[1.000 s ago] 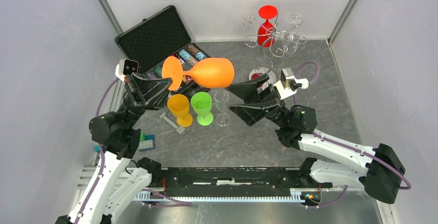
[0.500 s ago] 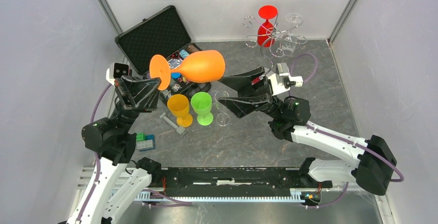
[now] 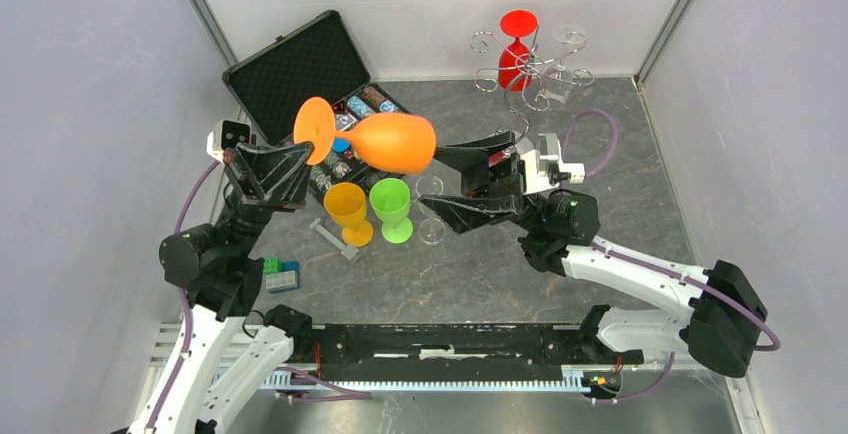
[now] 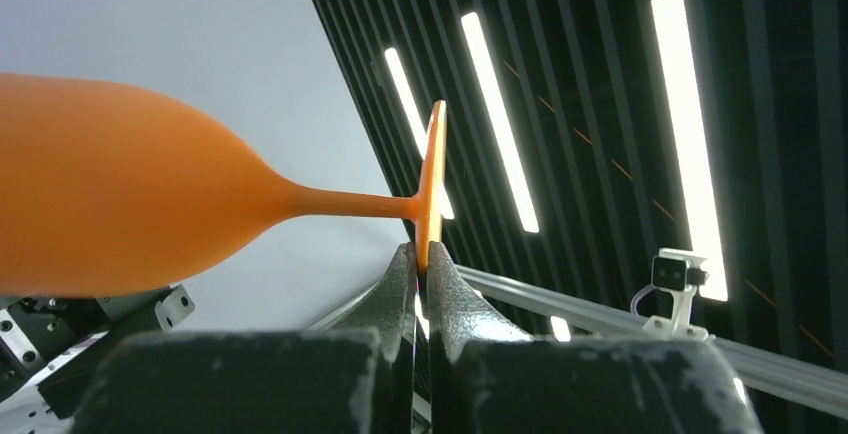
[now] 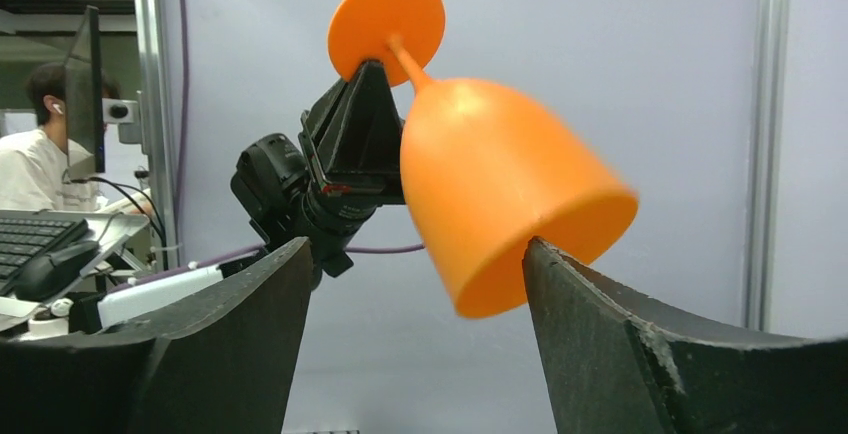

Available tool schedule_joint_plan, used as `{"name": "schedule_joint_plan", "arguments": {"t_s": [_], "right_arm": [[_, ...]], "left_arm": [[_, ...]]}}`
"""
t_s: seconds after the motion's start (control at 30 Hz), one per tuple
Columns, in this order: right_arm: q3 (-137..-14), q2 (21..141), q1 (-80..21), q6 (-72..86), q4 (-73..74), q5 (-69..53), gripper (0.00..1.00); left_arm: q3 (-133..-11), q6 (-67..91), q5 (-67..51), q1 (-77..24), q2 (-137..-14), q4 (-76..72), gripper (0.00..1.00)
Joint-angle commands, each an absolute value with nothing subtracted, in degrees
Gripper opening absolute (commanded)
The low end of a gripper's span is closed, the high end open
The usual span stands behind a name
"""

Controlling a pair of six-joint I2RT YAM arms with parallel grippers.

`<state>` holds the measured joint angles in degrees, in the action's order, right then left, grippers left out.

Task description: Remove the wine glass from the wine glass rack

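1. Your left pincer (image 4: 421, 259) is pinching the edge of the foot of the orange wine glass (image 3: 390, 142). The glass lies sideways in the air at centre-left of the top view, bowl pointing right.
2. Your right pincer (image 3: 441, 190) is spread wide at the bowl's rim, and contact cannot be told. It is probably there to take the bowl, since a foot-edge pinch looks weak.
3. The wine glass rack (image 3: 528, 79) stands at upper right, well apart, with a red wine glass (image 3: 516, 54) hanging on it.
4. A green glass (image 3: 391, 204) and a yellow glass (image 3: 347, 209) stand upright on the desk (image 3: 600, 184) below.
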<state>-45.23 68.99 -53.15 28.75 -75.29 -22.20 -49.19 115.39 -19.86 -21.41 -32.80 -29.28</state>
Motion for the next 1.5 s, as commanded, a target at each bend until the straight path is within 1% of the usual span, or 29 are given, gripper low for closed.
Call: {"name": "schedule_joint_plan", "arguments": {"t_s": [0.0,0.1,0.2,0.37,0.5,0.7,0.77,0.8,0.9,0.93,0.97,1.0,1.07,1.1,1.17,1.23,1.27,1.33,1.47], "right_arm": [[-43.2,66.2,-52.9,24.2,-76.9,-20.0,0.83],[-41.6,64.7,-52.7,22.2,-75.6,-18.1,0.84],[-41.3,64.4,-52.5,22.2,-75.5,-19.7,0.81],[-45.4,68.7,-52.4,28.5,-79.8,-26.5,0.64],[-49.0,73.1,-52.4,35.2,-87.3,-30.2,0.50],[-54.1,77.1,-52.3,40.2,-93.0,-31.9,0.38],[-55.9,77.9,-52.3,40.8,-93.2,-32.4,0.32],[-56.4,78.2,-52.3,41.1,-93.1,-32.6,0.25],[-56.6,77.9,-52.3,41.3,-92.4,-32.5,0.02],[-56.2,77.3,-52.3,40.9,-91.6,-32.0,0.01],[-55.5,76.4,-52.1,40.4,-90.4,-31.3,0.00],[-54.6,75.3,-52.1,39.4,-89.2,-30.5,0.00],[-53.3,72.4,-52.0,36.9,-85.3,-29.4,0.00],[-52.9,70.9,-52.0,35.2,-82.0,-28.7,0.00],[-52.7,67.0,-52.0,31.3,-73.5,-27.0,0.00],[-52.6,63.1,-52.0,27.2,-63.7,-24.4,0.00],[-52.7,61.2,-52.1,25.0,-58.0,-22.5,0.00],[-53.9,57.0,-52.0,21.2,-45.2,-17.3,0.00],[-59.1,51.4,-52.0,13.8,-15.9,-6.7,0.00]], "left_arm": [[-50.4,112.9,-18.6,-21.6,-35.1,-29.1,0.02],[-51.2,111.3,-17.7,-21.6,-35.8,-29.1,0.02],[-52.1,110.0,-18.1,-21.5,-36.6,-28.2,0.02],[-51.5,111.5,-18.8,-21.5,-38.1,-30.7,0.02],[-51.3,113.2,-19.7,-21.6,-39.1,-32.7,0.02],[-51.2,114.1,-20.0,-21.6,-39.0,-33.6,0.02],[-51.0,114.1,-20.1,-21.6,-39.2,-33.7,0.02],[-50.8,114.3,-20.2,-21.6,-39.5,-34.0,0.02],[-50.1,114.0,-19.7,-21.5,-40.1,-36.3,0.02],[-50.5,112.6,-19.8,-21.6,-40.2,-36.6,0.07],[-50.9,110.9,-20.1,-21.6,-40.3,-36.3,0.16],[-51.5,109.4,-20.3,-21.6,-40.1,-35.8,0.27],[-52.1,106.5,-20.5,-21.6,-39.5,-34.4,0.43],[-52.0,105.0,-20.6,-21.6,-39.2,-34.2,0.51],[-51.8,101.6,-21.0,-21.6,-38.1,-33.1,0.73],[-51.6,96.4,-21.6,-21.6,-36.7,-30.5,0.88],[-51.4,93.8,-21.9,-21.5,-35.9,-28.2,0.93],[-51.4,87.3,-21.8,-21.6,-33.9,-23.6,0.99],[-54.0,71.1,-21.0,-21.5,-30.8,-11.0,1.00]]}}
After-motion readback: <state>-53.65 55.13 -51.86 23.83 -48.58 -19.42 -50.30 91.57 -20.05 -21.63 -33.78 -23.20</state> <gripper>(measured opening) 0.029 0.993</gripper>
